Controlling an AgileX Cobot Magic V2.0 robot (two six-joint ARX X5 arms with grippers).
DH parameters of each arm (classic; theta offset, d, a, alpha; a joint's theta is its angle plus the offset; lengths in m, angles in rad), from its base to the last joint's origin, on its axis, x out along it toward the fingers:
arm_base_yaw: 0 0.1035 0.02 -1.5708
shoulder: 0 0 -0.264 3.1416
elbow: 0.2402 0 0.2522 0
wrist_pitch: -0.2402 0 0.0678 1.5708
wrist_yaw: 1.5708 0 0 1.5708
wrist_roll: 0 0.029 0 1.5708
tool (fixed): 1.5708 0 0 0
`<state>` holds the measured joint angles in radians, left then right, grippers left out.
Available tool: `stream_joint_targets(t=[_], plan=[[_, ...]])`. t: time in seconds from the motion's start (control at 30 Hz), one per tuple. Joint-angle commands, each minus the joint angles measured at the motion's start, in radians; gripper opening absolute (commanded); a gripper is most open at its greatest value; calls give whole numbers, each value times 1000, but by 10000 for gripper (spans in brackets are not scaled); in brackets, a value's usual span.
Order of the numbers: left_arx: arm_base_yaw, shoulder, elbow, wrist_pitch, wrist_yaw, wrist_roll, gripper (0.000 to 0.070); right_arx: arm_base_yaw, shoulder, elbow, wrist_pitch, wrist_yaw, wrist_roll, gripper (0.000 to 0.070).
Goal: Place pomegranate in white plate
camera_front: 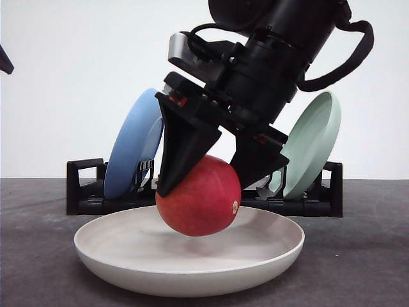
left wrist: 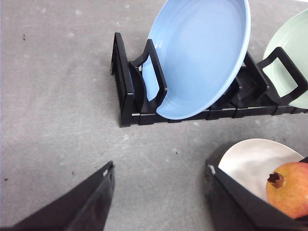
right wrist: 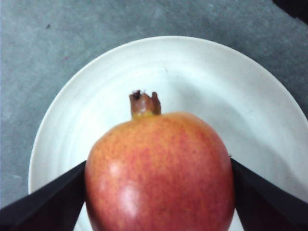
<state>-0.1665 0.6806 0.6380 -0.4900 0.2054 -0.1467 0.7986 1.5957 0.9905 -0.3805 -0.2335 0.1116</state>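
Speckled red-orange pomegranate [camera_front: 199,199], cream white plate [camera_front: 115,246]

- Light is bright, soft and even across the views, coming mostly from above.
- In the front view the white wall behind is nearly blown out, while the dark arm keeps little detail.
- A faint, diffuse shadow lies inside the white plate [camera_front: 115,246] under the pomegranate [camera_front: 199,197].
- The right wrist view is slightly soft; the fruit's near skin carries pale glare patches.
- The left wrist view is sharp on the blue plate [left wrist: 202,53], and the near black fingers [left wrist: 82,204] look blurred.
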Motion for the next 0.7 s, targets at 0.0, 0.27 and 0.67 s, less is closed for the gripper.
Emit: stream_joint_targets(t=[0.0, 0.27, 0.67], plan=[[-2, 5, 5, 7, 0, -1, 351, 12, 28, 14, 9, -1, 0, 451], [-2, 5, 5, 7, 0, -1, 351, 17, 47, 14, 6, -1, 8, 463], [-2, 5, 5, 7, 0, -1, 352, 7, 12, 45, 3, -45, 10, 622]])
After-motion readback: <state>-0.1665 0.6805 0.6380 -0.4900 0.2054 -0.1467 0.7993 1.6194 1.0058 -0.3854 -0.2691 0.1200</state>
